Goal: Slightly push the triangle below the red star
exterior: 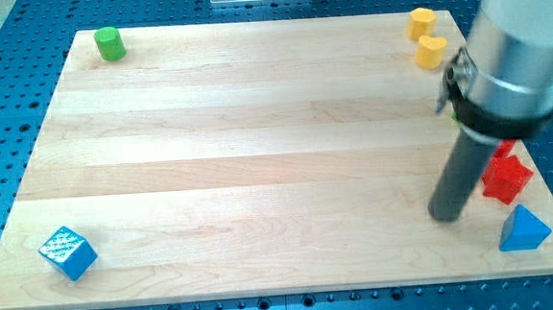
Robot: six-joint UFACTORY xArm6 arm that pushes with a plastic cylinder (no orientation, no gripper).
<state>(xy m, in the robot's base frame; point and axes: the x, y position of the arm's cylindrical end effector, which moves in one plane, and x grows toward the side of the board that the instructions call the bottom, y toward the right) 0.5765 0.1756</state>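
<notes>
Wooden board (pixel 256 127): my tip (pixel 446 214) beside red star (pixel 506 177).

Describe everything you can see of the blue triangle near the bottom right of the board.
The blue triangle is a small solid block, matte blue, looking like painted wood or plastic. It lies flat on the wooden board near the view's bottom right corner, apex pointing up the view. The red star sits just above it, apparently apart. My tip rests to its left, not touching it.
</notes>
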